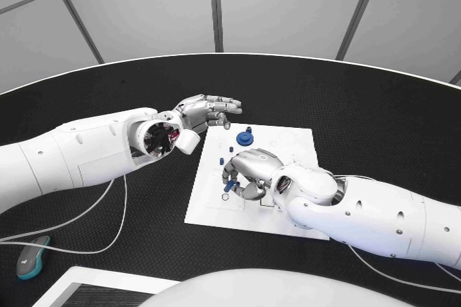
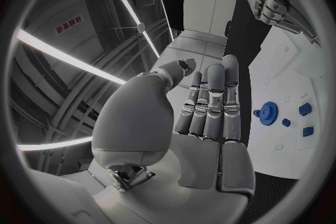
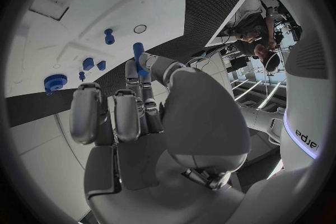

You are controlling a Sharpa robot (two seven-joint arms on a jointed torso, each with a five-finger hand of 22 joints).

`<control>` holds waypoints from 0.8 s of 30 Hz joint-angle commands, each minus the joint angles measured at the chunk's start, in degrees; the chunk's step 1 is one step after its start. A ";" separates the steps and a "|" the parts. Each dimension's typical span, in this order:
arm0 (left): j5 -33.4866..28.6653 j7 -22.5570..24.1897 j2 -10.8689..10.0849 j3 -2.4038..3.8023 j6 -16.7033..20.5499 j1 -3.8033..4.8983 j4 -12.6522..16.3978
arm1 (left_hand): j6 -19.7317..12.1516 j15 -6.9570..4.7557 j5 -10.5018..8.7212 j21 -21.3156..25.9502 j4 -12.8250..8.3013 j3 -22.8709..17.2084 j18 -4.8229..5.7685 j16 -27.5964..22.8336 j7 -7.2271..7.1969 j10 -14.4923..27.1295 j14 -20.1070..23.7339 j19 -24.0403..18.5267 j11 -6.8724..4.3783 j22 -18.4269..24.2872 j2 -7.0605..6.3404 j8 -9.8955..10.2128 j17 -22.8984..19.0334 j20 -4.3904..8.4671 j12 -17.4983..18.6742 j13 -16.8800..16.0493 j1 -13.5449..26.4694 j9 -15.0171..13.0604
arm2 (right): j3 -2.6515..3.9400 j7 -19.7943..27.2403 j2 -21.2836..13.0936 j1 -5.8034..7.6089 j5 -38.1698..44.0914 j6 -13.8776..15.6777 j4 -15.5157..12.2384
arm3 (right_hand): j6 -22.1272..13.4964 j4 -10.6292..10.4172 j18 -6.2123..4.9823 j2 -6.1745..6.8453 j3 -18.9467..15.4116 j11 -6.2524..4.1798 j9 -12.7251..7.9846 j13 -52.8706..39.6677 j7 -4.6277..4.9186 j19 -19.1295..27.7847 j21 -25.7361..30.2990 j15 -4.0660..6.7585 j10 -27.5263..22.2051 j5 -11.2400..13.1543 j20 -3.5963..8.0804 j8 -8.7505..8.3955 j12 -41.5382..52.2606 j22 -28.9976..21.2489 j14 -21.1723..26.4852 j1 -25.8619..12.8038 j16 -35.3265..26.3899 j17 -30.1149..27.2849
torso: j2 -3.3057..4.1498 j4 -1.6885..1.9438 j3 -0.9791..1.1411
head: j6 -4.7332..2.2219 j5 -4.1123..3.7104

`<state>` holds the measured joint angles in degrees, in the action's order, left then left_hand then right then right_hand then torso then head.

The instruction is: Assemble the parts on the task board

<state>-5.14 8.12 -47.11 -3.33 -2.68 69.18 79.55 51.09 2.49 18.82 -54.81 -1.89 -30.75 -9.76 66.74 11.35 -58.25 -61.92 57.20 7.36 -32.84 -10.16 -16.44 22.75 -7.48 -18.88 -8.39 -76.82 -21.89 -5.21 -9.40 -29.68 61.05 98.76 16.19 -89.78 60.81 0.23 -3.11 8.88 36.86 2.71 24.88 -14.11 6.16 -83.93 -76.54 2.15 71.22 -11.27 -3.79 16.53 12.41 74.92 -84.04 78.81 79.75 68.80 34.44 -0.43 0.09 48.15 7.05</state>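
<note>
The white task board (image 1: 216,212) lies mid-table. My right hand (image 1: 252,172) hovers low over its middle and pinches a blue peg (image 1: 230,184) between thumb and a finger; the peg (image 3: 139,56) points down toward the board (image 3: 70,17). A blue gear (image 1: 244,138) stands at the far part of the board, with small blue pieces (image 1: 232,148) beside it. My left hand (image 1: 208,111) floats above the board's far left corner, palm bare, fingers stretched side by side (image 2: 210,106). It holds nothing. The gear (image 2: 266,112) and the small pieces (image 2: 305,110) lie below its fingers.
A round hole (image 1: 225,196) in the board sits just under the held peg. Another short blue peg (image 3: 109,36) stands on the board near a hole (image 3: 140,28). A grey cable (image 1: 106,207) and a teal-edged object (image 1: 30,257) lie at the table's near left.
</note>
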 commanded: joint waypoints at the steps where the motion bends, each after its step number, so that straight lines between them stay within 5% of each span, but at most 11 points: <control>1: 0.00 0.05 -0.09 0.00 0.11 0.00 0.04 | -0.38 0.14 0.09 0.31 -0.03 0.45 -0.86 -0.24 0.06 0.39 0.46 -0.37 -0.05 0.05 0.77 -0.35 -0.09 -0.04 -0.22 0.09 -0.02 0.02 | -0.07 0.05 0.52 -0.26 0.00 -0.33 0.67 | 0.38 -0.04 0.09 -0.26 0.33 -0.55 2.77 -0.06 0.22 -2.03 0.24 0.21 0.88 -0.30 0.45 0.10 -0.35 6.83 -2.22 0.00 0.00 -0.05 | 0.03 0.01 0.01 | 0.26 0.24; 24: -0.01 0.08 -0.24 0.00 0.30 0.02 0.23 | -0.38 0.15 0.08 0.35 0.01 0.52 -0.86 -0.24 0.05 0.40 0.50 -0.38 -0.05 0.07 0.81 -0.38 -0.11 -0.06 -0.30 0.09 0.00 0.02 | -0.38 0.04 2.08 -0.95 0.00 -2.51 2.69 | 0.31 0.08 0.06 -0.27 0.53 -0.50 2.83 -0.12 0.28 -1.98 0.40 0.17 0.85 -0.43 0.43 0.05 -0.45 6.74 -2.22 0.01 0.00 -0.05 | -0.08 -0.18 0.01 | 0.86 0.78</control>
<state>-5.14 8.20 -47.35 -3.33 -2.39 69.20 79.79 51.09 2.69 18.82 -54.81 -1.90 -30.43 -9.74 66.74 11.35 -58.25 -61.72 57.20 7.36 -32.85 -9.75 -16.44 22.69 -7.48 -18.86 -8.40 -76.84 -21.89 -5.59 -9.36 -27.62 60.10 98.76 13.79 -87.12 60.81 0.41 -3.11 9.30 37.01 2.70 24.92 -14.15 6.16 -83.93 -76.33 2.14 71.23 -11.49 -3.79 16.20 12.14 74.92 -84.04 78.91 79.75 68.74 34.38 -0.56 0.11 48.94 7.77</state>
